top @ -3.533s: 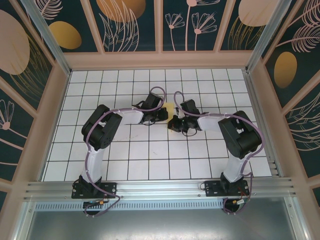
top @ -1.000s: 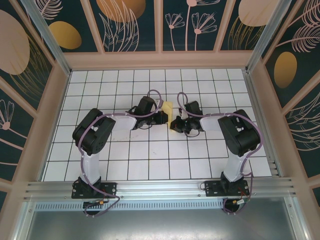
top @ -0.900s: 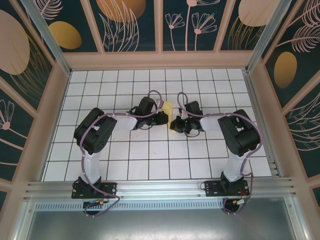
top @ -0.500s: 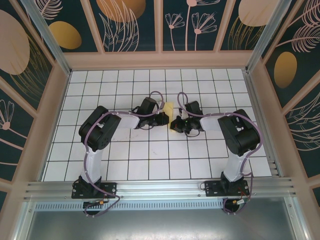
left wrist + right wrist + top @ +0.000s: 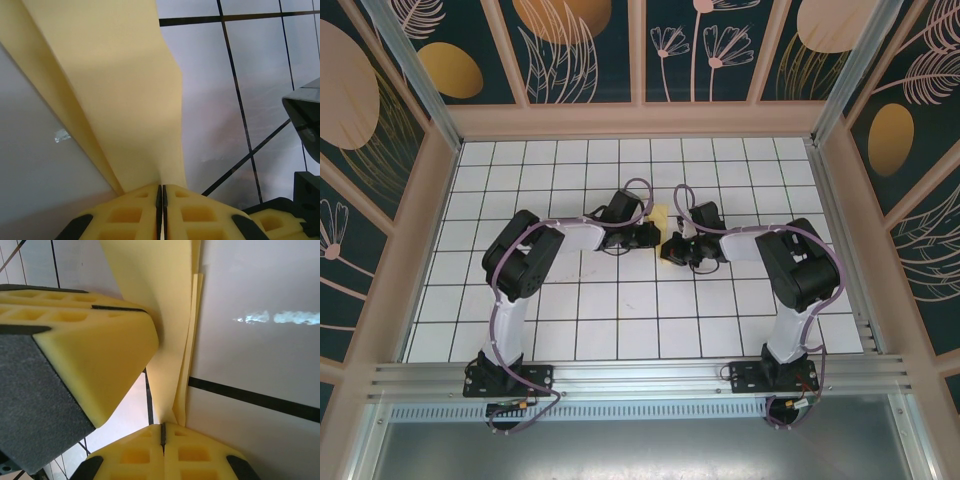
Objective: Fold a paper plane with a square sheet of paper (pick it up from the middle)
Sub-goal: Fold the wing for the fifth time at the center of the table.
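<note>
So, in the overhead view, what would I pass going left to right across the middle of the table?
Left arm's bent elbow → left arm's jaws → folded yellow paper, pinched from both sides → right arm's jaws → right arm's bent elbow.

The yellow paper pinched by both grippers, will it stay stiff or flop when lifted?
Probably floppy: the yellow paper bows as it leaves the left gripper. Its stacked folded layers at the right gripper likely stiffen it along the crease. Thin, so likely light.
</note>
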Robot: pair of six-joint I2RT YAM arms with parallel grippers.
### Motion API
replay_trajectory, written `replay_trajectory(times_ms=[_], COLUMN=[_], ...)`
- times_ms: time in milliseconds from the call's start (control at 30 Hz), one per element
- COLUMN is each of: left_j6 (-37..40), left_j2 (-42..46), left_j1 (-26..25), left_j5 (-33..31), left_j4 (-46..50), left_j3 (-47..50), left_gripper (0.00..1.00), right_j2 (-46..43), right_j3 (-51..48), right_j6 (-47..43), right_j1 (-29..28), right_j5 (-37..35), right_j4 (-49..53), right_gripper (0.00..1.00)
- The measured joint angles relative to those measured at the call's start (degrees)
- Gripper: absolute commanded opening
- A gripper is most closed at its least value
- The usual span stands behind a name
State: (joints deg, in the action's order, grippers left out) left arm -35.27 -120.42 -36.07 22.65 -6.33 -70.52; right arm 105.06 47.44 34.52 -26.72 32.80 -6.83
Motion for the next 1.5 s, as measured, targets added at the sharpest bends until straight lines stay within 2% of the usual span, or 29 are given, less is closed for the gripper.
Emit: replay_trajectory(times_ms=[367,700,1067,1267,1500], left_j6=[2.1,2.8,4.2,4.7,4.4], left_j2=[-2.9,-6.3,-8.5,-6.2,4.4], left_j1=[1.4,6.5,6.5,7.1,6.8], left_j5=[-0.6,-3.6,-6.3,-10.3,-2.6], left_j4=[4.7,5.7,11.7,9.9,1.3], left_j3=[-6.1,-11.8,-17.7,-15.3,-4.4], left_gripper=[0.15,0.16,0.15,0.16,0.15], right_j2=[-0.3,-0.3,-0.4,-0.4,-0.4], right_j3=[-1.2,-1.9,-2.2,-2.2,-2.2], right_j6=[-1.2,-1.2,-1.2,-1.2,-1.2], right_j1=[0.0,0.0,0.0,0.0,-0.1], right_j5=[0.0,0.0,0.0,0.0,0.0], right_j4=[-1.8,-2.9,-3.6,-3.6,-3.7], right_gripper=[0.00,0.00,0.00,0.00,0.00])
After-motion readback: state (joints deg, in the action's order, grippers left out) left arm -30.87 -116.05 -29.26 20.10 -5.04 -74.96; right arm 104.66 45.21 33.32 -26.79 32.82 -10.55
